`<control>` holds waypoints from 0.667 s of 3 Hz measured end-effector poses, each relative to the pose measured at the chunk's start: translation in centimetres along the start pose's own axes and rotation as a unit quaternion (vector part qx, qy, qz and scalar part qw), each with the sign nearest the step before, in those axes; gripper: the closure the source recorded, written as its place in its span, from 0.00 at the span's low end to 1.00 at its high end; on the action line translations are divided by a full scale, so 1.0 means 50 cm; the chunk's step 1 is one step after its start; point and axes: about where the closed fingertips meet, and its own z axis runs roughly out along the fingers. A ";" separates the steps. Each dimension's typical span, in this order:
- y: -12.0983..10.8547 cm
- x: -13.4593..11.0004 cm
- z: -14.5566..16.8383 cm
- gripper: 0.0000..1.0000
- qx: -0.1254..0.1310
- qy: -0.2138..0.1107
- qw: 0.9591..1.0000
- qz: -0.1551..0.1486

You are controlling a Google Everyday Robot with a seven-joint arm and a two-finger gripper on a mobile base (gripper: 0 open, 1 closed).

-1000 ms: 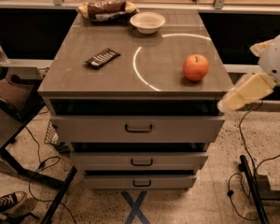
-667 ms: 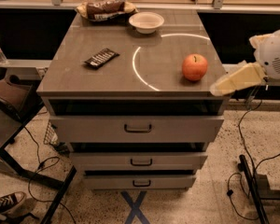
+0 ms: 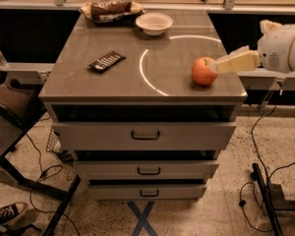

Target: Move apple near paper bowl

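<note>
The orange-red apple sits on the grey cabinet top near its right front corner. The white paper bowl stands at the back of the top, to the left and behind the apple. My gripper comes in from the right on a white arm. Its cream fingers point left and their tips reach the apple's right side.
A brown and yellow snack bag sits at the back left, beside the bowl. A dark flat snack bar lies at mid-left. A bright ring of light marks the top. Three drawers are below, slightly open. Cables lie on the floor.
My gripper has moved up and to the left, from below the cabinet's right edge to the apple's right side. The apple and bowl have not moved.
</note>
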 end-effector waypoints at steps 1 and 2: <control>-0.007 0.006 0.028 0.00 0.003 -0.035 0.999 0.011; -0.004 0.005 0.034 0.00 0.001 -0.038 0.999 0.011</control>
